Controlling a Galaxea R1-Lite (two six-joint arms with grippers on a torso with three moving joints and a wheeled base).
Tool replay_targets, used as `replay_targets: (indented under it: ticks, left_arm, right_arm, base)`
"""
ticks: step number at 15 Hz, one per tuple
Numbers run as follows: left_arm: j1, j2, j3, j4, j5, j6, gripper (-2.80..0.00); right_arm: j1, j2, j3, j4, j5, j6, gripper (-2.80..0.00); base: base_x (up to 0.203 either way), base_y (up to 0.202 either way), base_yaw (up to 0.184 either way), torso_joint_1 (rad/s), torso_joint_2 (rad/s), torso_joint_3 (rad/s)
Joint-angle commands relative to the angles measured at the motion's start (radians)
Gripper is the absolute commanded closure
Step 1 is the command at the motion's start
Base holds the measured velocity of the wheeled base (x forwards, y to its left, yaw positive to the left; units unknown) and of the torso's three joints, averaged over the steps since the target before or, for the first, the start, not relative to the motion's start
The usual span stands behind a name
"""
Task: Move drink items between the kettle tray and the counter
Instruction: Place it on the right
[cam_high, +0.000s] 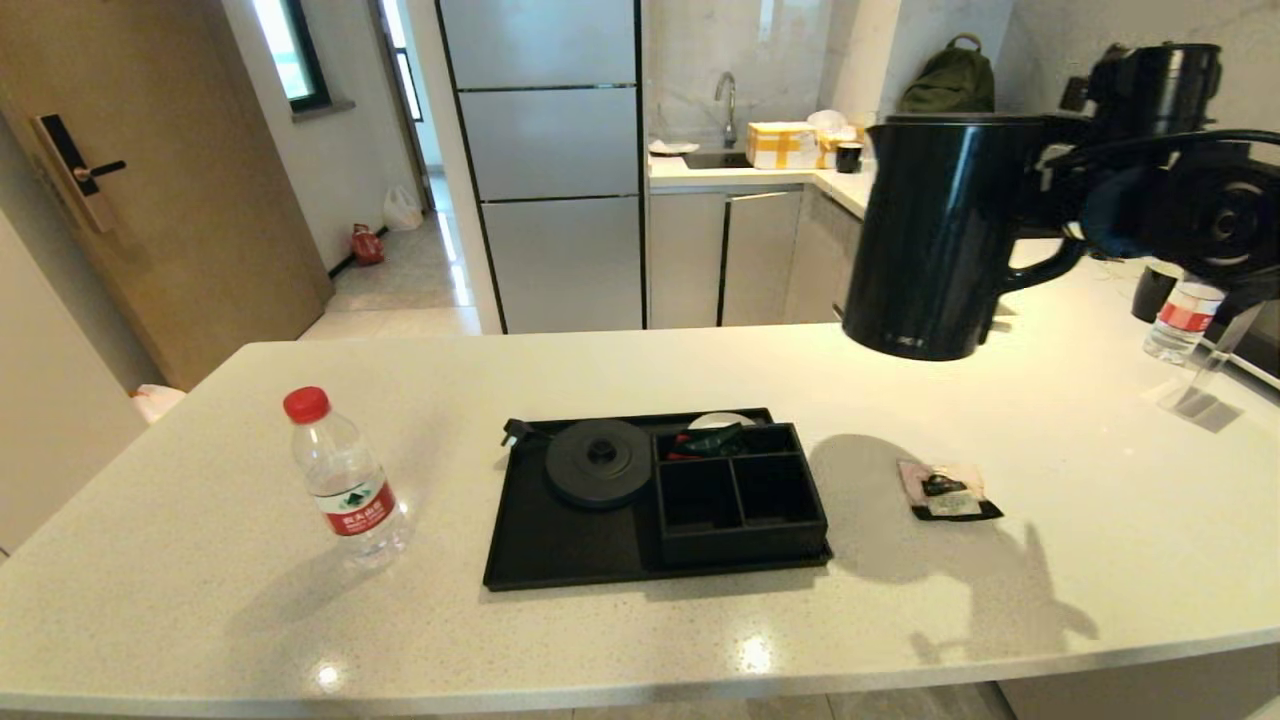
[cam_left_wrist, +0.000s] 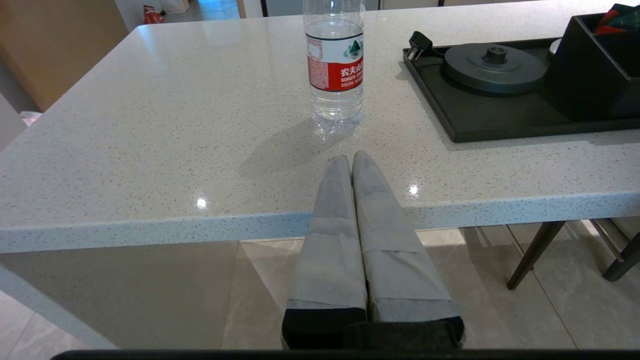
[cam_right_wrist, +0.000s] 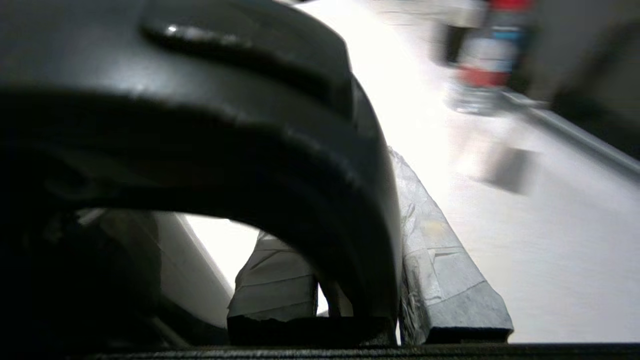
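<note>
Above counter (cam_high: 700, 620) | kettle (cam_high: 925, 235) handle between right gripper (cam_right_wrist: 367, 280) jaws

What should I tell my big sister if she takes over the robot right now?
Right gripper: shut on the kettle's handle, holding it in the air above the counter, to the right of the tray.
Left gripper: shut, empty, parked at the counter's front edge, pointing toward the water bottle.
The bottle stands on the counter left of the tray. The tea sachet lies on the counter right of it. The tray's round kettle base is bare.
Done: kettle lifted.
Left: set the kettle down; which way bottle and sachet should go cannot be told from here.
</note>
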Motion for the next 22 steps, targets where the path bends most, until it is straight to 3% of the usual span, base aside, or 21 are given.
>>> replay_targets:
  ticks: [1,5,8,12,22]
  left_arm:
    - [0.000,0.000,0.000,0.000,0.001,0.000,0.00]
    - [0.000,0.000,0.000,0.000,0.001,0.000,0.00]
    - [0.000,0.001,0.000,0.000,0.001,0.000,0.00]
    - [0.001,0.002,0.000,0.000,0.000,0.000,0.00]
    - [0.000,0.000,0.000,0.000,0.000,0.000,0.00]
  right_arm:
    - [-0.143,-0.026,0.047,-0.003,0.031,0.014,0.00]
    - [-0.368,-0.034,0.159,-0.026,0.157,0.039,0.00]
    - [-0.463,-0.049,0.325,-0.184,0.242,0.018,0.00]
    - [-0.520,-0.024,0.474,-0.455,0.293,-0.062,0.00]
    - [-0.591,0.160,0.605,-0.760,0.314,-0.065,0.00]
  base:
    - [0.000,0.000,0.000,0.000,0.00,0.000]
    - [0.000,0.000,0.000,0.000,0.00,0.000]
    - [0.000,0.000,0.000,0.000,0.00,0.000]
    - [0.000,0.000,0.000,0.000,0.00,0.000]
    - [0.000,0.000,0.000,0.000,0.00,0.000]
